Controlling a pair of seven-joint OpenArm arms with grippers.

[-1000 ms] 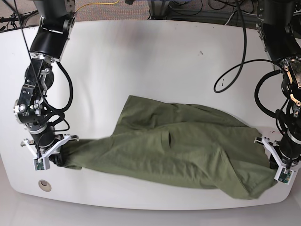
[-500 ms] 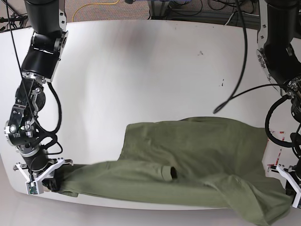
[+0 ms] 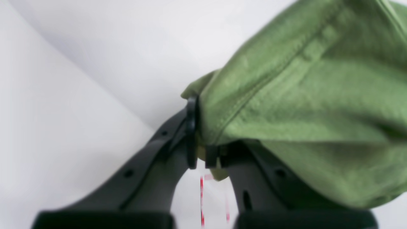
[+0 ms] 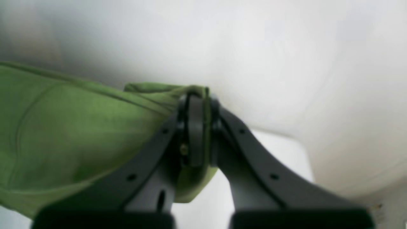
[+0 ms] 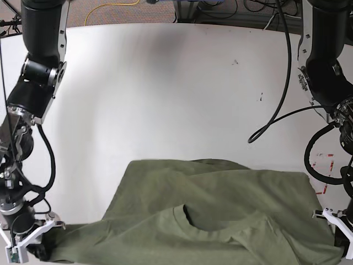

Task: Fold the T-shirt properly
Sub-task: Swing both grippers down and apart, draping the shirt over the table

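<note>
1. I see the T-shirt [image 5: 209, 215] spread wrinkled across the near part of the white table [image 5: 165, 83], its lower edge running out of the base view at the bottom.
2. Its neck opening shows as a dark curved slit near the middle of the cloth.
3. My left gripper [image 3: 201, 149] is pinched narrow on a hemmed edge of the shirt; the fabric bunches over the right-hand finger [image 3: 254, 171] and hides much of it.
4. My right gripper [image 4: 197, 127] is clamped tight, with a thin fold of green cloth caught between the tips.
5. In the base view, the right gripper [image 5: 30, 248] sits at the shirt's left corner, the left one [image 5: 336, 223] at its right edge.
</note>
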